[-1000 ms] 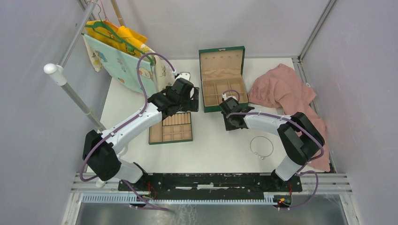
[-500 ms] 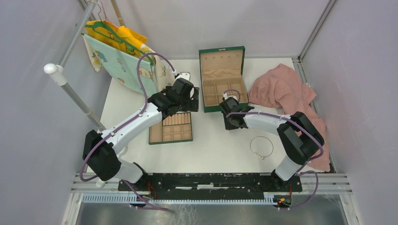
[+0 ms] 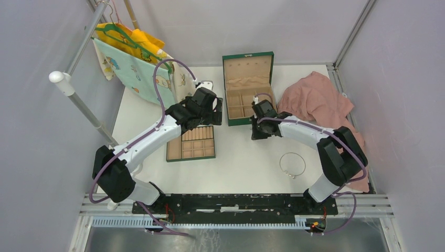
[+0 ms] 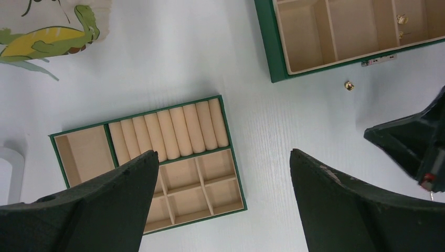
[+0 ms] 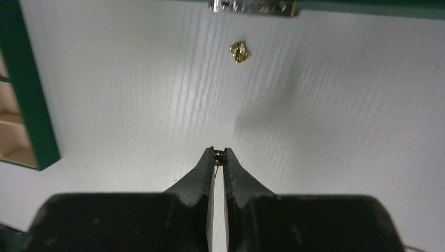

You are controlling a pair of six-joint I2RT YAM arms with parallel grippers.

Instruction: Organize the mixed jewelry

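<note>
From table centre on my top feed I log: box [image 3: 247, 68] at 12 o'clock. Divider tray [image 3: 173, 150] at 9, nearer me than the box. Wire hoop [image 3: 280, 164] at 4, well apart from both. Crumpled cloth [image 3: 315, 102] at 2, right of the box. Loose piece [image 5: 239, 51] on the table just before the box's front wall. Pinched piece [image 5: 219, 154] between the right gripper [image 5: 219, 156] tips, at 6 from it.

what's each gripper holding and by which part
Right gripper pinches a tiny gold piece at its tips; the part gripped is too small to tell. Left gripper is open, empty.
</note>
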